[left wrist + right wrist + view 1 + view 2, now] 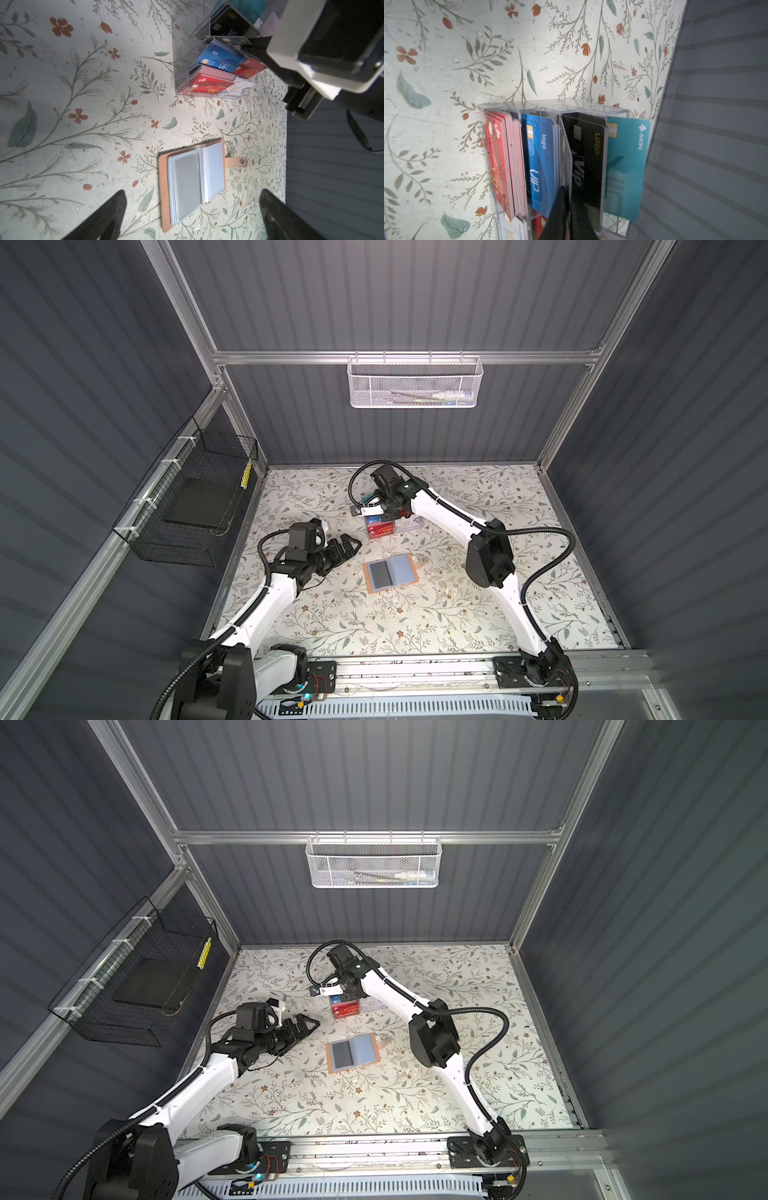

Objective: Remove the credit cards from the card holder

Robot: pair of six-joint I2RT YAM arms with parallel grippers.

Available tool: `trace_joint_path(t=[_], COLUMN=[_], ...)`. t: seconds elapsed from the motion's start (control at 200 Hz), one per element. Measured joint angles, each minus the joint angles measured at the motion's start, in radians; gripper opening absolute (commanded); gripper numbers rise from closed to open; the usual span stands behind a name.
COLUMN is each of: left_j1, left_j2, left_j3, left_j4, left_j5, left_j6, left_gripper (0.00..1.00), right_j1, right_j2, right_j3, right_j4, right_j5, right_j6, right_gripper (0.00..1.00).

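The card holder (390, 571) lies open and flat near the middle of the table (332, 626). Just toward the left edge from it hovers the left gripper (352, 544), jaws spread wide and empty.

Farther back, toward the far edge, the right gripper (568, 195) is down in the clear acrylic rack (180, 62). Its jaws are close together at the black card (588, 149); whether they pinch it I cannot tell.

The step looks like dropping that card into its tier. Let go only once the lower edge sits behind the divider, then rise straight so the fingers do not drag the blue cards (542, 155) alongside.

The holder's tan cover has its snap strap (236, 162) lying out to one side. The open grey-blue pocket pages show no coloured card, and the pages beneath are hidden.
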Motion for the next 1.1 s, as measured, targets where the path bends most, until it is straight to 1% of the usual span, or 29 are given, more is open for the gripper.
trace_joint_path(t=[0.37, 0.66, 0.745, 0.986, 1.101], left_j1=[0.002, 0.002, 0.002, 0.002, 0.002], left_j2=[0.0, 0.0, 0.0, -0.002, -0.003], left_j3=[-0.006, -0.006, -0.006, -0.006, -0.006], left_j4=[0.001, 0.0, 0.0, 0.0, 0.0], left_j5=[0.004, 0.011, 0.011, 0.011, 0.011], left_j6=[0.0, 0.0, 0.0, -0.001, -0.001], left_gripper=[1.0, 1.0, 1.0, 1.0, 1.0], right_j1=[0.002, 0.005, 0.005, 0.006, 0.006], right_j2=[0.0, -0.017, -0.029, -0.065, -0.097], right_j3=[-0.029, -0.029, -0.029, -0.031, -0.043], right_j4=[0.035, 0.065, 0.077, 0.086, 0.087], right_j5=[0.0, 0.0, 0.0, -0.013, -0.027], right_j6=[-0.003, 0.005, 0.01, 0.043, 0.081], right_gripper=[0.18, 0.24, 0.24, 0.26, 0.3])
